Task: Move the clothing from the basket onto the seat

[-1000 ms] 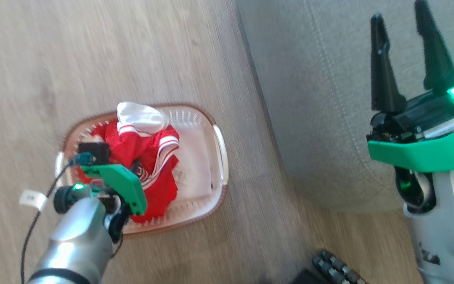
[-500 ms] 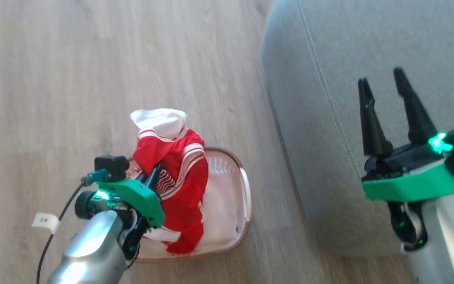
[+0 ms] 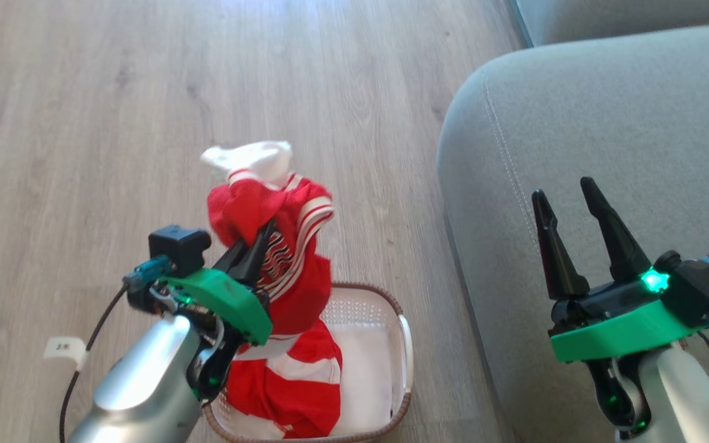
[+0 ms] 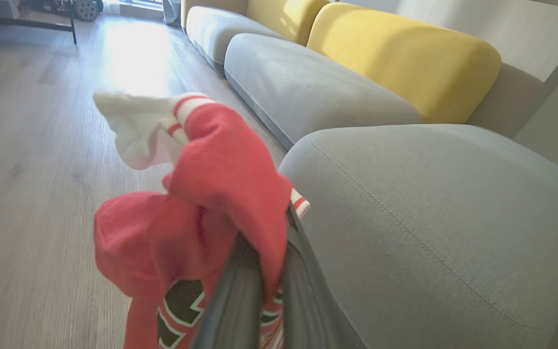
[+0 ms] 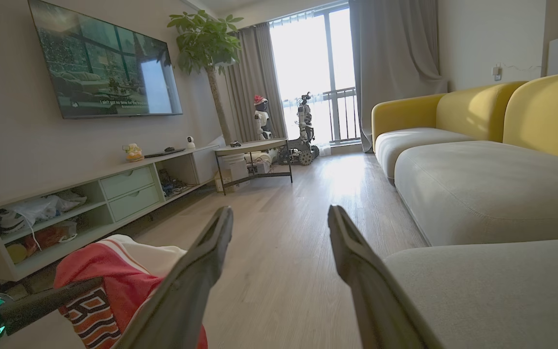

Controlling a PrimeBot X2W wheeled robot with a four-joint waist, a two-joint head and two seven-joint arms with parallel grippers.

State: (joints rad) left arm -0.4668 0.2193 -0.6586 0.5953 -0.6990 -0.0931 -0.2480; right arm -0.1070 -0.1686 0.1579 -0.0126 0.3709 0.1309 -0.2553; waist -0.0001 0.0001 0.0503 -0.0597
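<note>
In the head view, the wooden floor (image 3: 145, 92) is open to the left of and beyond the basket (image 3: 405, 351). The basket stands at the bottom edge of the view, near the rounded front edge of the seat (image 3: 625, 111), with a strip of floor between them. The left tool (image 3: 266, 231) is clenched on the clothing (image 3: 296, 289), its two fingers close together with red fabric between them. The bundle hangs above the basket, with a white part on top. Its lower end reaches down into the basket, where more red and white fabric lies. The right tool (image 3: 562, 189) is over the front part of the seat. It is released, its fingers are spread, and nothing is between them.

In the left wrist view, the fingers (image 4: 235, 300) are pressed nearly together, and the red cloth falls over both of them. The corner of the seat is just to the right of the bundle. Behind it come a second grey cushion (image 4: 308, 87) and the yellow back cushions (image 4: 405, 53). On the left the floor is free.

In the right wrist view, the two fingers stand wide apart, with only bare floor seen between them. The edge of the seat is beside the right finger. The clothing, with its lettering, shows at the lower left. A low shelf (image 5: 114, 194) runs along the left wall, and a long lane of floor is open as far as the window.
</note>
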